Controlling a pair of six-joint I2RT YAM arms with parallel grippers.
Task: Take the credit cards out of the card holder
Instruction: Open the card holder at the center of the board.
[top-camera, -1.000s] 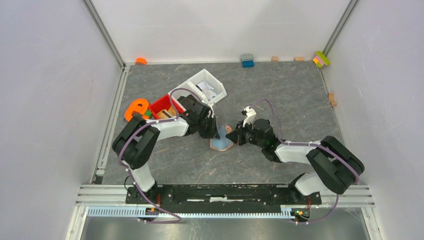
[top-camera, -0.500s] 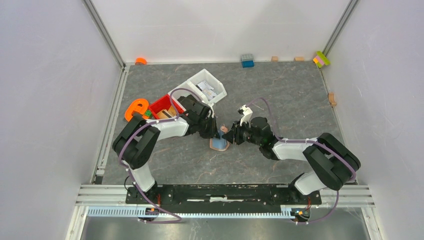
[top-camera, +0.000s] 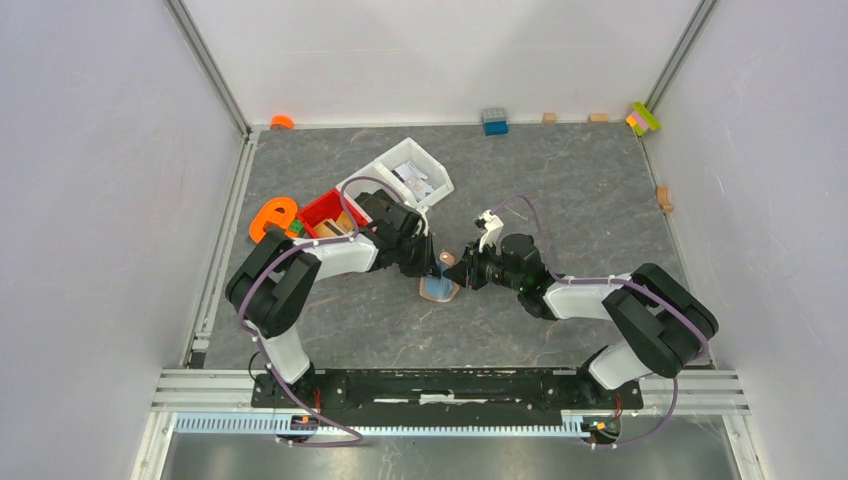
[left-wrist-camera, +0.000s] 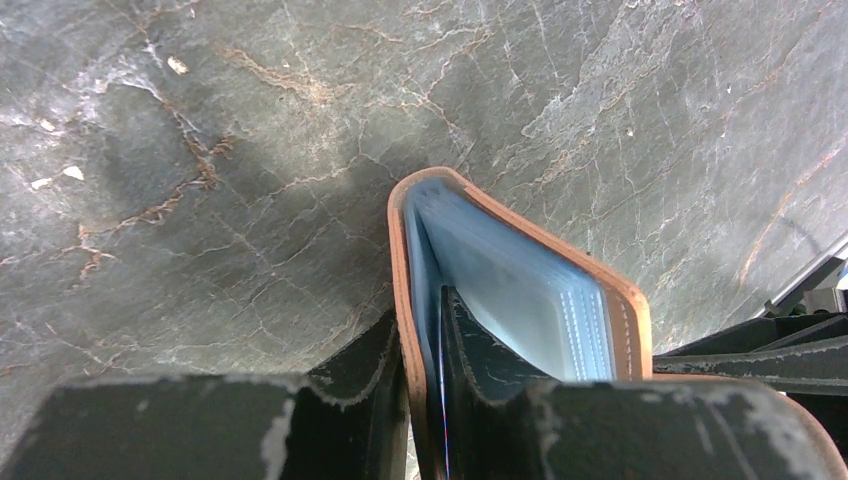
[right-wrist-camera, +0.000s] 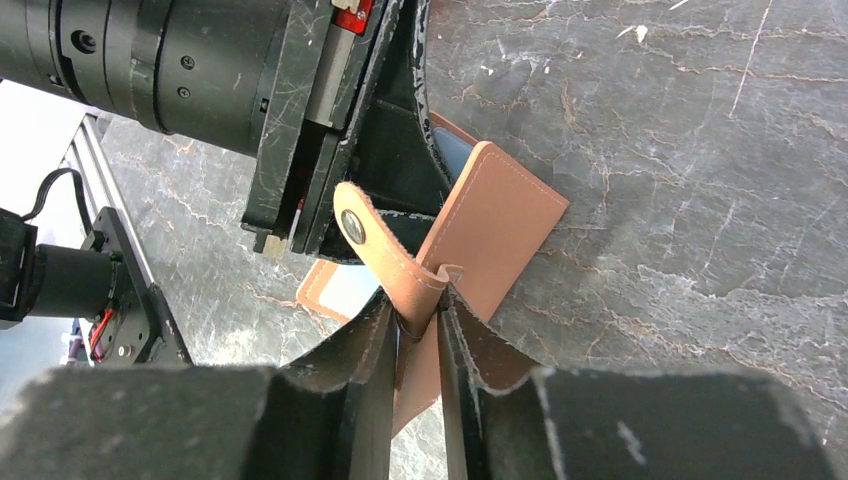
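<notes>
The card holder (top-camera: 438, 289) stands on edge on the surface (top-camera: 560, 180), between my two claws, splayed open like a small book. My left claw (left-wrist-camera: 418, 312) is pinching one tan cover, with one finger outside it and the other inside against the pale blue leaves (left-wrist-camera: 520, 290). My right claw (right-wrist-camera: 415, 298) is pressed onto the root of the closing tab (right-wrist-camera: 372, 245) on the other cover. Both arms reach in low with elbows bent outward. Their wrists nearly face each other, close enough that the claws could foul one another.

I judge the holder light and floppy. Its soft covers will bend rather than resist, and the tab could slip free if I pull hard. The leaves look smooth, probably slick. I cannot tell card from sleeve here, so I have not picked out the credit cards. They should be thin, stiff and slippery. I'd take one by an exposed short edge, flat between the fingers, while the other claw anchors the cover near the spine.
</notes>
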